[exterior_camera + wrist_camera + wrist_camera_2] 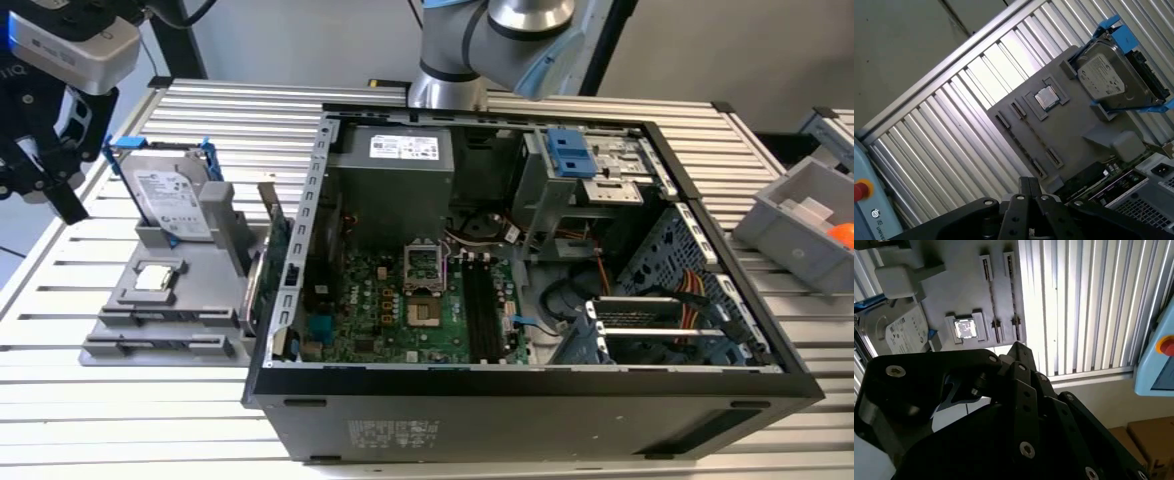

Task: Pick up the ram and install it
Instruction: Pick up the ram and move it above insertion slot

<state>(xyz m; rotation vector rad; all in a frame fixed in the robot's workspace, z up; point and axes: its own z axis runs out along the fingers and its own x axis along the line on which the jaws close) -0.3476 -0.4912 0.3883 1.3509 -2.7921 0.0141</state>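
Gripper over the parts holder, ram located

Gripper (1019, 347) hangs above the slatted table (1079, 305), narrow; its fingertips (1026, 360) look drawn together in both wrist views, nothing visible between them; I read it as closed on nothing

Directly below it: grey holder (1074, 125); chip (1045, 98) seated in its square pocket; hard drive (1104, 80) in a blue frame propped at the holder's far end; the two long slots (988, 290) nearest the gripper each hold a thin ram stick on edge

Ram: in the holder's two long slots; the long dark sockets (483, 310) on the board inside the open computer case (534, 385), well away from the gripper, are too dark to tell whether a stick sits in one

Judgement: either the pick is not yet begun, or the seating is already done, the filled slots favouring the former; any further move calls first for a clear look at those sockets and their end latches
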